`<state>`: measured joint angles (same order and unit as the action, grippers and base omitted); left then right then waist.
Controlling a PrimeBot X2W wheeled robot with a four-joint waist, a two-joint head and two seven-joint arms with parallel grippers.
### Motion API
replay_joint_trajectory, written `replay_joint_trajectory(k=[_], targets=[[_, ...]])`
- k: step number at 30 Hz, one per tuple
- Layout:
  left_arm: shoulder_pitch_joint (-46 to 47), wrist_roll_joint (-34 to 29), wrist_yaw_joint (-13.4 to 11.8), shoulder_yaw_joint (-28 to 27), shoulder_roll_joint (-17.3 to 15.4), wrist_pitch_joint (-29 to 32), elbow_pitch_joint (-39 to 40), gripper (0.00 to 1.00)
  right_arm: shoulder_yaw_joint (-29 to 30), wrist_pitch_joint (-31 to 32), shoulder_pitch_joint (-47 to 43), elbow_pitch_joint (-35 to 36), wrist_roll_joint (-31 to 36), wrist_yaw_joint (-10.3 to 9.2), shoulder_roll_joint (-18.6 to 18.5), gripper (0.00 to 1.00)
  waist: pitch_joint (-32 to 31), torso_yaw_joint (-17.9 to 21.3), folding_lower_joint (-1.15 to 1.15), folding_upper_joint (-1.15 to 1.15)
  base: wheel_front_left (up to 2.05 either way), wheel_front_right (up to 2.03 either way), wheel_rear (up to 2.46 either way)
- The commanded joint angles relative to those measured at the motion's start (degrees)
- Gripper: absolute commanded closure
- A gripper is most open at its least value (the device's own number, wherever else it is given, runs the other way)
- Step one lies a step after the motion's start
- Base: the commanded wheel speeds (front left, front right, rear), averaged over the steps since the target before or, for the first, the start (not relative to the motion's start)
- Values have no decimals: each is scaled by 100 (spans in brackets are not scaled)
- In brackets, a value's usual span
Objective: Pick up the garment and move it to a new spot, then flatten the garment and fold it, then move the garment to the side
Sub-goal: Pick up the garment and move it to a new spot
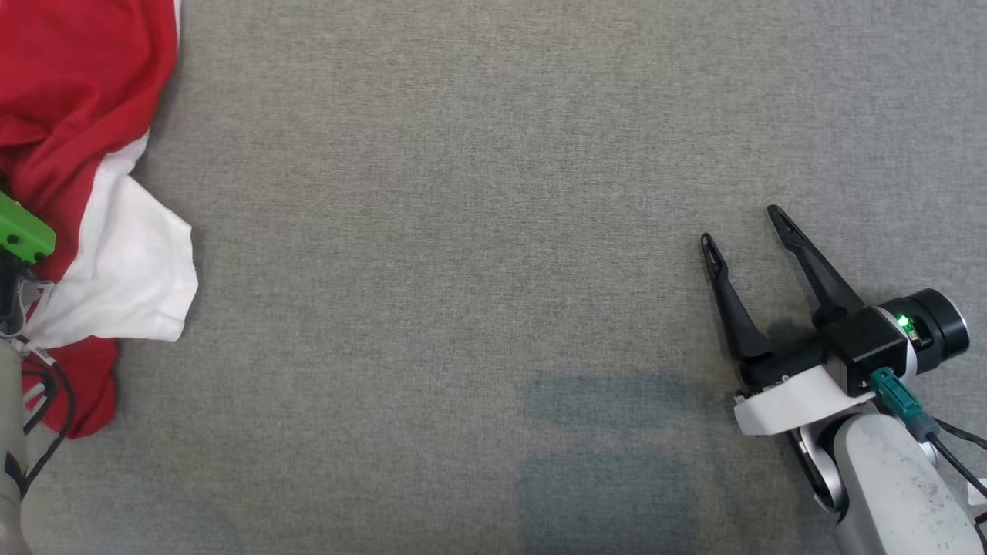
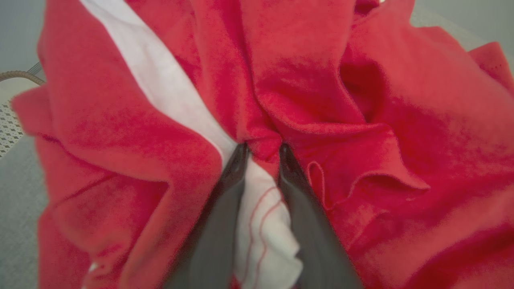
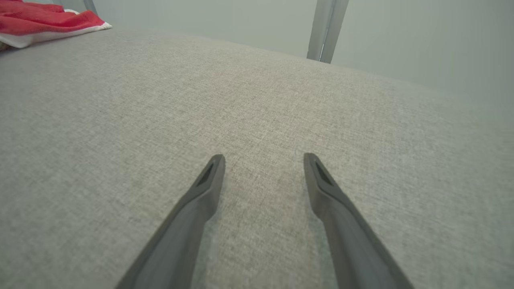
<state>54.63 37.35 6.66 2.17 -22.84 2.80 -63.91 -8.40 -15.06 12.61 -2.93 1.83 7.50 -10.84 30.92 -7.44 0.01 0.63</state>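
Note:
The garment (image 1: pixel 69 92), red with white panels, lies crumpled at the far left of the grey table. In the left wrist view its folds (image 2: pixel 361 120) surround my left gripper (image 2: pixel 263 150), whose two dark fingers pinch a red fold at their tips, with white cloth lying between them lower down. In the head view the left arm's green wrist part (image 1: pixel 23 235) sits on the garment at the left edge. My right gripper (image 1: pixel 742 227) rests low at the right with its fingers spread open and nothing between them (image 3: pixel 264 158). In the right wrist view, the garment (image 3: pixel 48 22) shows far off.
The grey cloth-covered table (image 1: pixel 478 270) stretches wide between the two arms. A metal post (image 3: pixel 327 30) stands beyond its far edge. A pale perforated object with a curved rim (image 2: pixel 12 116) lies beside the garment. Dark cables (image 1: pixel 46 416) hang by the left arm.

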Motion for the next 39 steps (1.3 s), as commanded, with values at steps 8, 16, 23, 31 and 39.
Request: replay_joint_trajectory(k=[8,16,23,31,39], targets=[[-141,219,108,374,237,-237,89,100,94,-18,-258,-180,-45,-2,83,0,-267,38,-1,-63,0,0,0],[-353,415,87,931,-358,-796,1147,100,76,-18,-441,-351,-125,-2,258,0,-901,-152,-1,-63,0,0,0],[-610,734,87,1066,-965,-654,2189,100,78,-18,-632,-406,-209,-2,469,0,-1321,-146,-1,-63,0,0,0],[-1210,1111,-69,890,-1482,-167,3993,100,175,-18,-861,-450,-277,-2,644,0,-1671,-112,-1,-63,0,0,0],[-1841,1515,-595,557,-1837,469,6208,100,217,-18,-976,-442,-335,-2,743,0,-1925,96,-1,-63,0,0,0]])
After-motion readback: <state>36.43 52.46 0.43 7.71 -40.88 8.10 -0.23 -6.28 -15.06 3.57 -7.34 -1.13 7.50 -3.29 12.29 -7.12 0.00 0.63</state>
